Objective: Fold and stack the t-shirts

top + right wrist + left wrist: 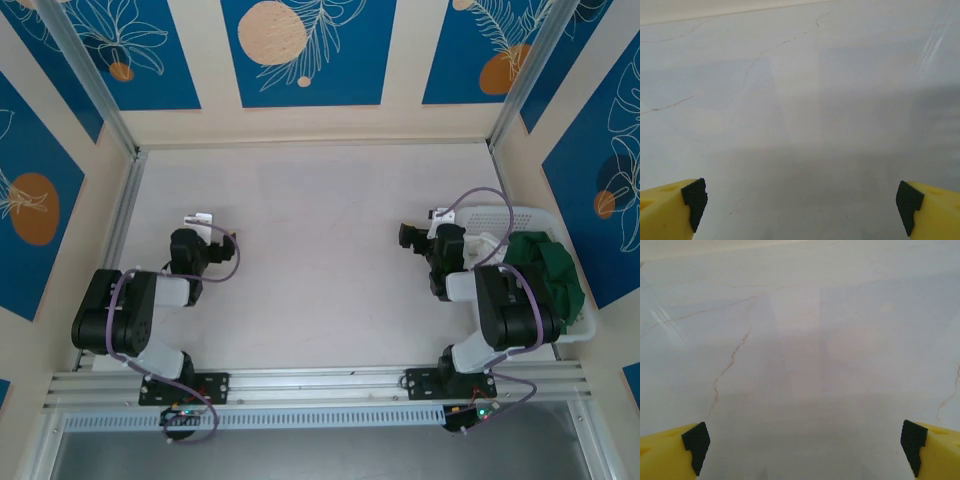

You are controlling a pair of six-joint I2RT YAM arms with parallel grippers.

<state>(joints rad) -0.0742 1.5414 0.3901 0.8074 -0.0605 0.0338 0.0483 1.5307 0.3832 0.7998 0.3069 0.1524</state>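
A dark green t-shirt (547, 270) lies crumpled in a white lattice basket (586, 322) at the right edge of the table. A bit of white cloth (486, 244) shows at the basket's left side, partly hidden behind my right arm. My right gripper (415, 238) (802, 202) hovers over the bare table just left of the basket, open, with nothing between its yellow fingers (670, 207). On the left side of the table my left gripper (205, 238) (805, 445) is also open and holds nothing, its black pads (696, 442) far apart.
The pale marbled table (320, 250) stretches between the two arms. Aluminium frame posts (95, 90) and patterned walls close it in at the back and sides. A metal rail (320, 380) runs along the near edge by the arm bases.
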